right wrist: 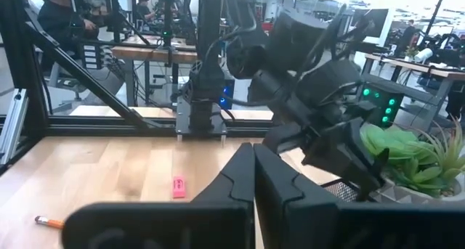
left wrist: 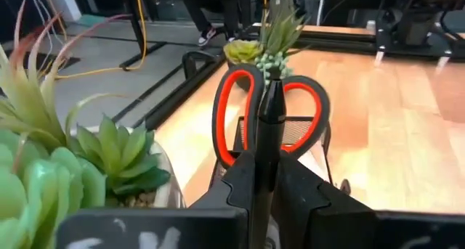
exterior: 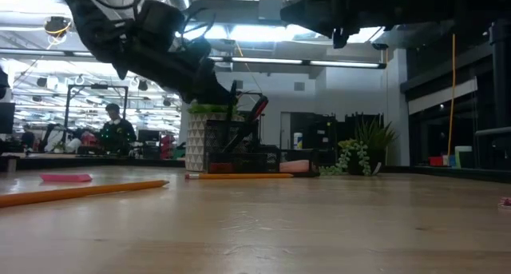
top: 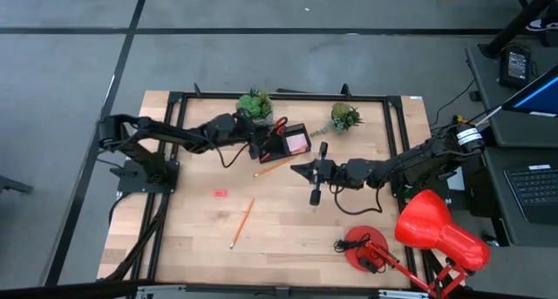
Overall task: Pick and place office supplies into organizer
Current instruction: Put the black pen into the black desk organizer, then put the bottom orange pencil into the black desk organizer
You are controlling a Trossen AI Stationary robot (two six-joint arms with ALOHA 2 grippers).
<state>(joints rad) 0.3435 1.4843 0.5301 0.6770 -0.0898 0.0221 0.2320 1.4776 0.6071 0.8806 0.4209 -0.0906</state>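
My left gripper (left wrist: 267,178) is clamped on the black pen (left wrist: 269,125), light, stiff, slippery, gripped mid-barrel, organizer (top: 288,142) at twelve o'clock.

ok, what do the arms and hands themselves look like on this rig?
Both arms are dark, near-black, jointed links with black cables looping alongside. The left arm sits on a black base at the table's edge. The right arm has a silver-and-white cylindrical joint near its base. Each hand, left hand and right hand, has two flat, angular matte-black fingers. No markings are readable.
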